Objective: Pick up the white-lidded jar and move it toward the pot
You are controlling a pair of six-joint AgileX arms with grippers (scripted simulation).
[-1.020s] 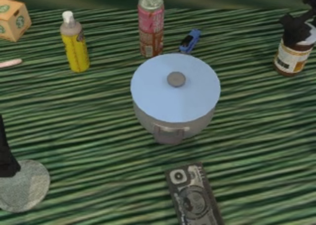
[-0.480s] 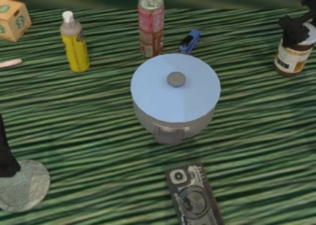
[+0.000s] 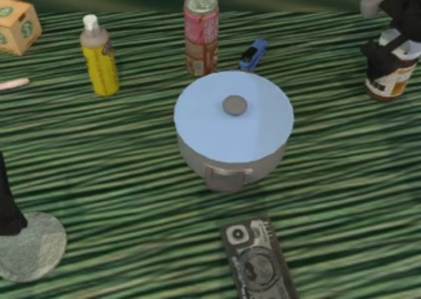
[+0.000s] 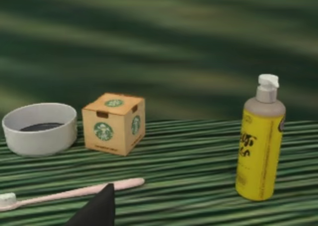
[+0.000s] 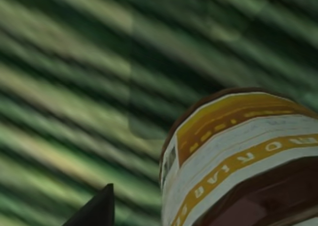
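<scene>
Half the white-lidded jar (image 3: 389,75) hidden under the right claw (image 3: 388,49), grip on it unclear.

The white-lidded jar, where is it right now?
In the top view the white-lidded jar sits at the table's far right edge, under the right gripper, well right of the pot and the small blue toy car.

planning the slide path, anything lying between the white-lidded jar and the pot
Nothing: in the top view the stretch from the white-lidded jar to the pot is bare green mat. The blue toy car sits behind that line.
</scene>
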